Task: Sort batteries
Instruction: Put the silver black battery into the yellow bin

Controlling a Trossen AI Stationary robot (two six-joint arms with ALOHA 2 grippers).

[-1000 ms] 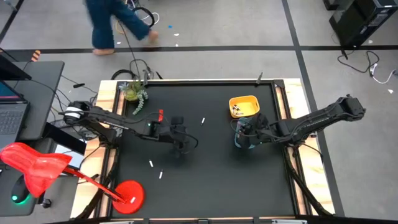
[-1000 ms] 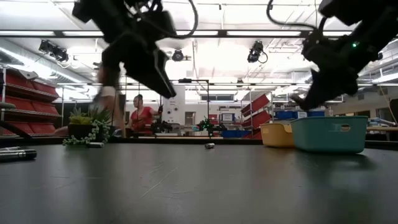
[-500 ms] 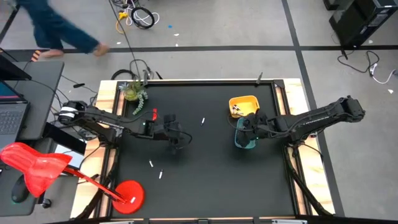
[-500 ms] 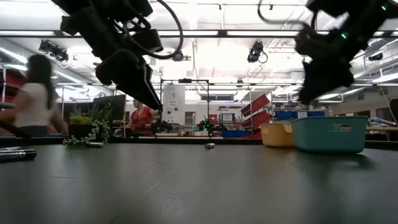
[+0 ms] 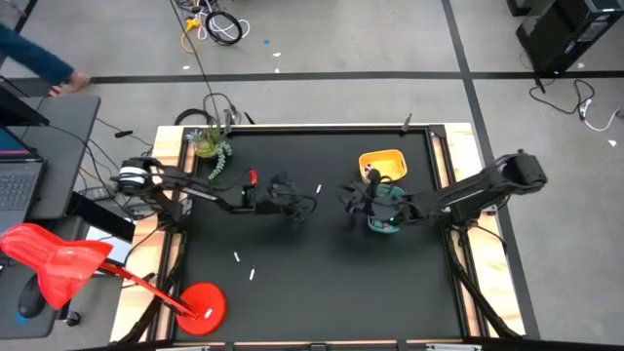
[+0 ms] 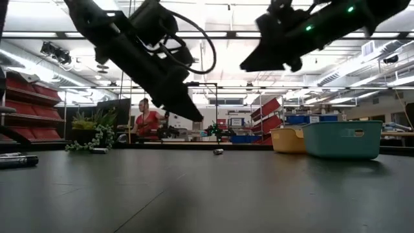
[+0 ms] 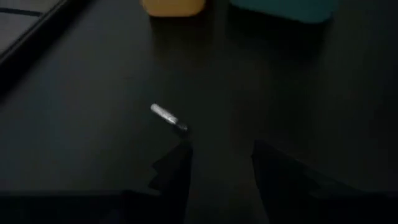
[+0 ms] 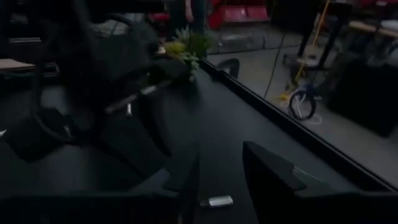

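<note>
Just ahead of open left tool (image 7: pixel 217 162): battery (image 7: pixel 168 116).

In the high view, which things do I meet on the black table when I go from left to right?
Small plant → left gripper → pale battery → right gripper → yellow tray.

No lettering, label, brand or number can be read anywhere in these views. The teal tray (image 6: pixel 341 140) carries a small handle opening in its side.
</note>
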